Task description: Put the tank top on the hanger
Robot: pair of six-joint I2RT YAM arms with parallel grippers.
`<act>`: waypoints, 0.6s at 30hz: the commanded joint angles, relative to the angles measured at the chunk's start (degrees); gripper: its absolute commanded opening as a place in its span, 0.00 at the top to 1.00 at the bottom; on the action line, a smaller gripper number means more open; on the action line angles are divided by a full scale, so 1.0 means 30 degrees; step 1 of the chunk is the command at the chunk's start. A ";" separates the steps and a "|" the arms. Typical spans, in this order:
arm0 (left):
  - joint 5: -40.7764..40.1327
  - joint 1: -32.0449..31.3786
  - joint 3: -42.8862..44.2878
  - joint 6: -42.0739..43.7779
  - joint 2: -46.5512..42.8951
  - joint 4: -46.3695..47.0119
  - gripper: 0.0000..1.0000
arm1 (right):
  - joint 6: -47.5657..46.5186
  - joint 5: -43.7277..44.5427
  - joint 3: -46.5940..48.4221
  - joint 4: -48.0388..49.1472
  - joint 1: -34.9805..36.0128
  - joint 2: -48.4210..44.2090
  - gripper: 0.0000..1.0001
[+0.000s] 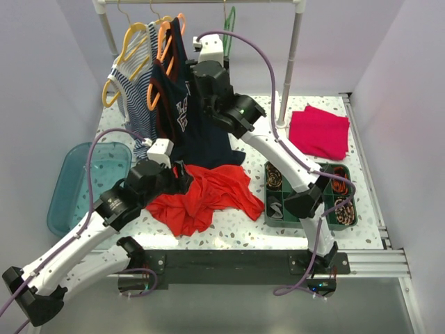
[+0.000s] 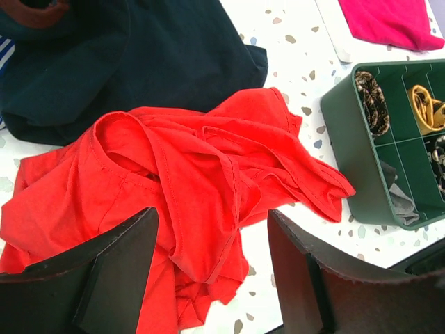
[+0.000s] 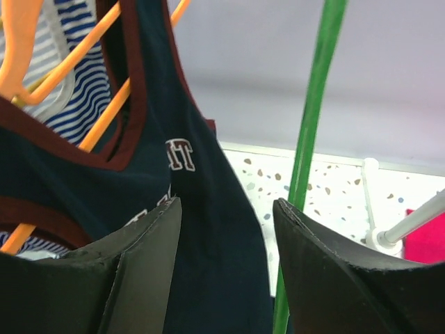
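Pincers are both standing spread on your arms. Your left pincer [image 2: 212, 219] is hanging open well above the tank top [image 2: 174, 195], gripping nothing. That top is lying crumpled on the bench [image 1: 278, 233] near the middle of its near edge, with its far side meeting the hem of the navy tank top [image 1: 191, 125]. Your right pincer [image 3: 226, 205] is reaching up at the far edge, open, with navy fabric showing between its fingers. The hanger [image 3: 311, 132] is hanging just beside one fingertip. Whether they are touching, you cannot tell. The hanger is sitting well apart from the tank top.
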 commanded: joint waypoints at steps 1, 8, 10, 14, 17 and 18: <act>0.0137 0.0079 0.0700 0.0514 -0.0460 -0.0049 0.31 | -0.0234 0.0940 0.0310 0.0929 -0.0411 -0.1344 0.48; 0.0225 0.0050 0.0407 0.0368 -0.0782 -0.0108 0.31 | -0.0029 -0.0257 -0.0189 0.0197 -0.0761 -0.2018 0.53; 0.0195 0.0050 0.0319 0.0338 -0.0812 -0.0050 0.31 | 0.0089 -0.0671 -0.0393 0.0167 -0.0996 -0.2368 0.54; 0.0195 0.0050 0.0172 0.0280 -0.0841 -0.0049 0.31 | 0.0205 -0.1548 -0.0424 -0.0213 -0.1493 -0.2458 0.54; 0.0225 0.0050 0.0113 0.0280 -0.0841 -0.0020 0.31 | 0.0878 -0.3743 -0.0975 -0.0770 -0.2401 -0.3039 0.57; 0.0167 0.0050 0.0055 0.0280 -0.0870 -0.0020 0.31 | 0.0880 -0.4648 -0.1619 -0.0075 -0.2664 -0.3392 0.57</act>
